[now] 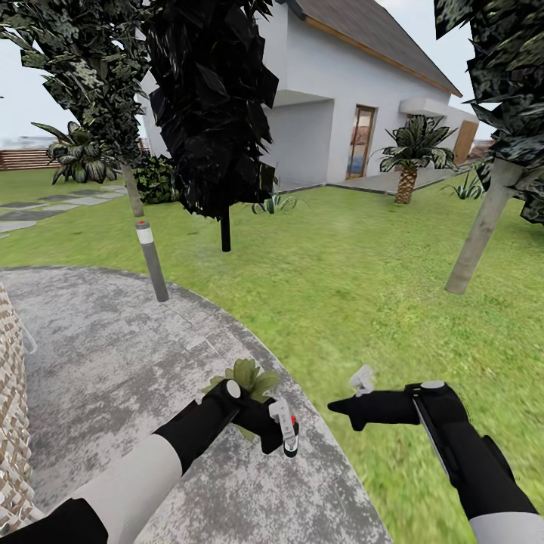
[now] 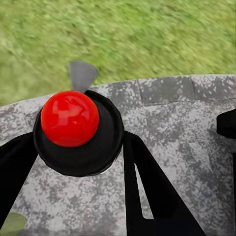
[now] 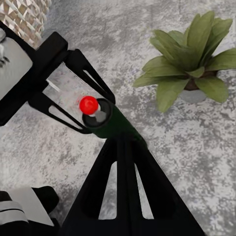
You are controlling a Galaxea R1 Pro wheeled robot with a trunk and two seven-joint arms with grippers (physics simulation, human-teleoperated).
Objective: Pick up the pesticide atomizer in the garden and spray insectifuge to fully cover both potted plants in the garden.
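Holding the atomizer [image 1: 285, 431] over the patio [image 1: 113, 363], the left claw [image 1: 273, 427] pinches the bottle between its fingers, the red spot [image 2: 70, 118] and dark cap showing in the left wrist view. One potted plant [image 1: 248, 380] sits just beside that claw, close to the patio's edge where the lawn [image 1: 340, 264] begins; the right wrist view shows its green rosette [image 3: 189, 59] in a pale pot. The right claw [image 1: 349, 408] hovers over the grass; it is pressed together. Spraying of this first plant appears to be the step in hand; the next move likely calls for turning the nozzle onto the leaves. The left arm partly hides the plant.
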